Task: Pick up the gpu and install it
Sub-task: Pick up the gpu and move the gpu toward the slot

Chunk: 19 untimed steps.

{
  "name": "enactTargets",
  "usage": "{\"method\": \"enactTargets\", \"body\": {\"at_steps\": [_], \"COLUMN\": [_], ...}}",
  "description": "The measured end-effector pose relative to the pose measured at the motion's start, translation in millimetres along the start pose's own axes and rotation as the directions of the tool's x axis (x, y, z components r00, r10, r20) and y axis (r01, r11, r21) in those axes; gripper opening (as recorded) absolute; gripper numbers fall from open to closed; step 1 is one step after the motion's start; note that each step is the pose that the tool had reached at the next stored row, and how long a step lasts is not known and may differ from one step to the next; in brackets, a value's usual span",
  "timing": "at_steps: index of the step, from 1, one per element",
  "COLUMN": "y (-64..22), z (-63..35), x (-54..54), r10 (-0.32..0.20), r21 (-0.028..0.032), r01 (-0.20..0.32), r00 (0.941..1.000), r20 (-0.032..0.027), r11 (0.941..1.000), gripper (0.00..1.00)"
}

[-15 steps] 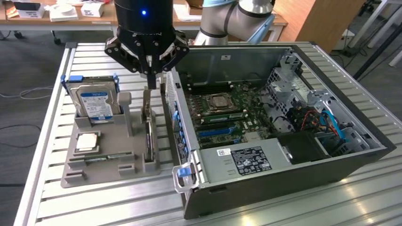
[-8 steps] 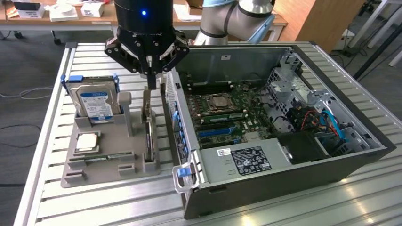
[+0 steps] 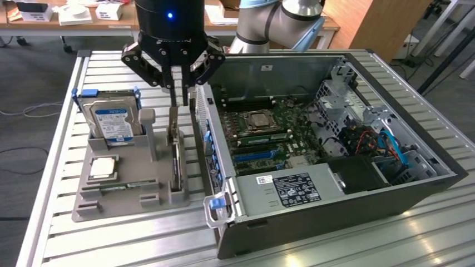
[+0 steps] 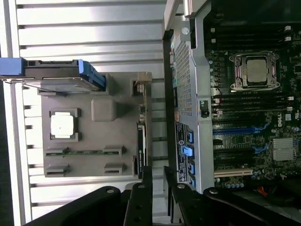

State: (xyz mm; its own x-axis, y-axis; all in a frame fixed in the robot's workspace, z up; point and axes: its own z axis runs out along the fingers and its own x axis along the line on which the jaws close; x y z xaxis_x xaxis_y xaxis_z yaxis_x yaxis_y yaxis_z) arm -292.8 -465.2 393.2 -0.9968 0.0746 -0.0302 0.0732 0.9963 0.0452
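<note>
The silver-grey jointed robot arm (image 3: 286,19) reaches in from the far side, carrying a black cylindrical wrist (image 3: 169,19) that points straight down. Below it the black linkage gripper (image 3: 186,98) hangs left of centre in the exterior view, its two slim fingers (image 3: 176,89) vertical and parted by a narrow gap.

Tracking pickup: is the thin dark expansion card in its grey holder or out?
In: the thin dark expansion card stands edgewise in the grey holder.

Looks like a robotics lab. Open PC case (image 3: 334,217) on slatted aluminium table (image 3: 111,239), robot arm (image 3: 290,19) at 12 o'clock. Cluttered workbench (image 3: 52,25) behind at 11 o'clock.
</note>
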Motion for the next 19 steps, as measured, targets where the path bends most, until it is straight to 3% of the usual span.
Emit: {"method": "enactTargets", "body": {"at_steps": [1, 3, 6, 7, 10, 19], "y": [-0.1, -0.1, -0.2, -0.2, -0.3, -1.0], "z": [0.0, 0.0, 0.0, 0.0, 0.8, 16.9], "x": [0.0, 0.0, 0.0, 0.0, 0.0, 0.9], "r10": [0.0, 0.0, 0.0, 0.0, 0.0, 0.0], "r21": [0.0, 0.0, 0.0, 0.0, -0.0001, -0.0006], "r01": [0.0, 0.0, 0.0, 0.0, 0.0, 0.0], "r00": [1.0, 1.0, 1.0, 1.0, 1.0, 1.0], "r20": [0.0, 0.0, 0.0, 0.0, 0.0001, 0.0002], "r11": [1.0, 1.0, 1.0, 1.0, 1.0, 1.0], "gripper": [0.23, 0.35, 0.41, 0.47, 0.47, 0.47]}}
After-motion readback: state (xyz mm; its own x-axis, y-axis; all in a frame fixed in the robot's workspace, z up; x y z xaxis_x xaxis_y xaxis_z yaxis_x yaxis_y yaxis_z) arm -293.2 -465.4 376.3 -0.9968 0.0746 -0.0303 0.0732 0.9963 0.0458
